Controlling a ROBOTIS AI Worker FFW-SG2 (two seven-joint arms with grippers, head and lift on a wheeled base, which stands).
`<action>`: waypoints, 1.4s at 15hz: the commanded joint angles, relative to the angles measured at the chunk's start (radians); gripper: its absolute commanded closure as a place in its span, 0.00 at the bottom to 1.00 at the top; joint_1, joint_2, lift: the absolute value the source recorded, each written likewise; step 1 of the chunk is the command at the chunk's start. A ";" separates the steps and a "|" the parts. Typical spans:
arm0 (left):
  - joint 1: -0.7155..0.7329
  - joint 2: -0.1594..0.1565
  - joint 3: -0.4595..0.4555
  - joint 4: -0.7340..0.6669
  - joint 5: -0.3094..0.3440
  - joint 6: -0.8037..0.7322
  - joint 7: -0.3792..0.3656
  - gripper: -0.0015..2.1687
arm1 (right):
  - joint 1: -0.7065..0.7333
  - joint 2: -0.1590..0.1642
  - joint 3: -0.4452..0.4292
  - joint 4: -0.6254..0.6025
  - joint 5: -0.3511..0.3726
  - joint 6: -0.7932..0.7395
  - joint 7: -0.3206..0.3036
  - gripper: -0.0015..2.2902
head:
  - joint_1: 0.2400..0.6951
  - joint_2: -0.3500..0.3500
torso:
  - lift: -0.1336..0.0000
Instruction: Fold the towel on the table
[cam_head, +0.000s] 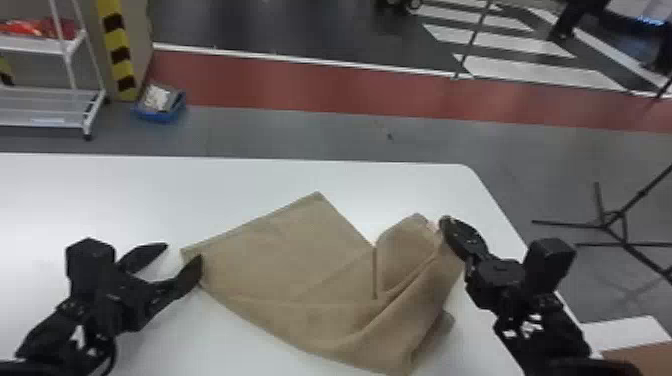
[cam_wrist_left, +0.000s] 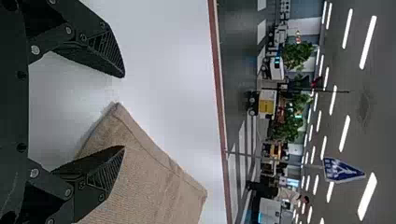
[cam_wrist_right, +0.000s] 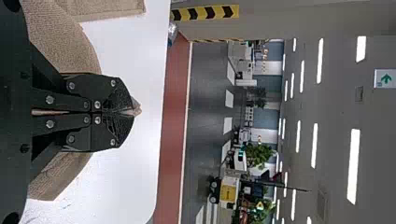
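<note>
A tan towel (cam_head: 300, 255) lies on the white table, its left part flat and its right part bunched and raised in folds. At its left corner my left gripper (cam_head: 184, 256) is open, one finger over the cloth's edge. In the left wrist view, the towel's corner (cam_wrist_left: 119, 116) lies between the spread fingers of the left gripper (cam_wrist_left: 124, 112). My right gripper (cam_head: 442, 225) holds the towel's right end lifted. The right wrist view has the right gripper (cam_wrist_right: 133, 112) shut on the towel, a bit of cloth poking out past its tips.
The white table (cam_head: 150, 195) has its far edge beyond the towel and its right edge beside my right arm. On the floor behind stand a blue bin (cam_head: 160, 105) and a white shelf rack (cam_head: 50, 107). A black tripod stand (cam_head: 605, 225) is off to the right.
</note>
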 joint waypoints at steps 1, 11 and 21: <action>0.001 0.000 0.001 0.000 -0.006 0.004 0.000 0.19 | -0.003 0.000 0.005 0.000 0.001 0.000 0.000 0.57 | 1.00 0.14 | 0.15; -0.007 -0.003 0.010 0.002 -0.018 -0.002 -0.008 0.25 | -0.004 0.000 0.005 0.005 0.003 0.000 0.000 0.57 | 1.00 0.16 | 0.15; -0.008 -0.003 0.013 0.009 -0.033 -0.002 0.000 0.72 | -0.018 0.000 0.005 0.020 0.001 -0.016 0.001 0.57 | 1.00 0.15 | 0.15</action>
